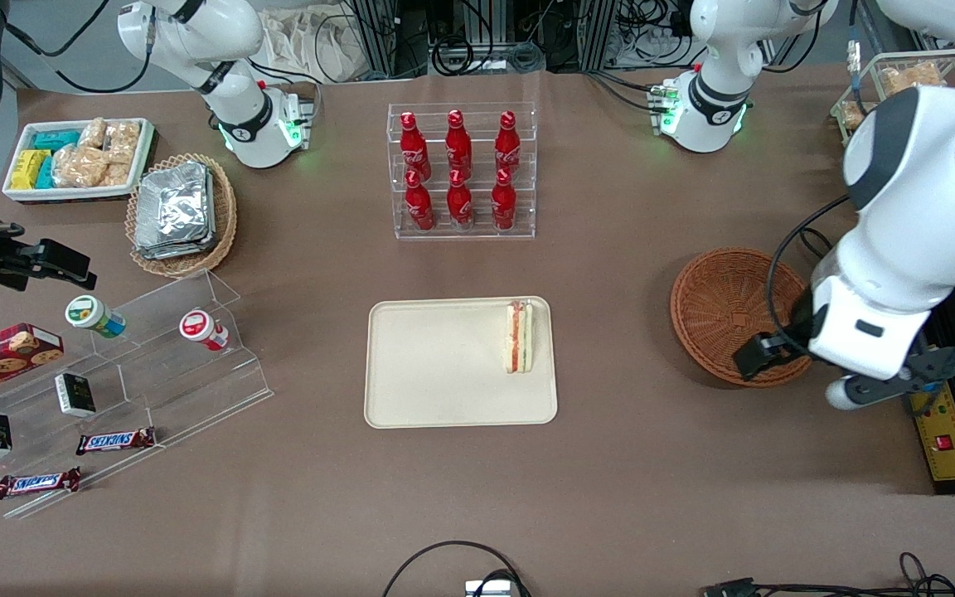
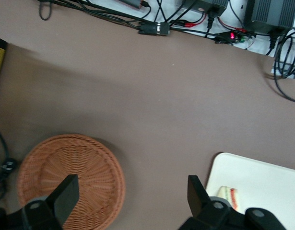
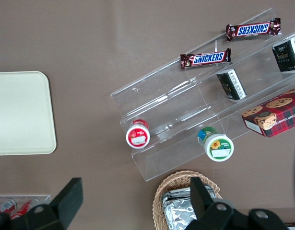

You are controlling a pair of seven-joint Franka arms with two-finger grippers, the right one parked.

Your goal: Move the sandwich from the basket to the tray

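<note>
The sandwich lies on the cream tray, along the tray's edge nearest the working arm's end of the table. The reddish-brown wicker basket stands empty toward that end. My gripper hangs open and empty high over the basket's rim nearest the front camera. In the left wrist view one finger is over the basket, with bare tabletop between the fingers at the gripper. A corner of the tray with the sandwich shows past the other finger. The right wrist view shows part of the tray.
A clear rack of red bottles stands farther from the front camera than the tray. Toward the parked arm's end are a stepped clear shelf with snacks, a tan basket of foil packs and a white snack bin. A yellow box sits beside the working arm.
</note>
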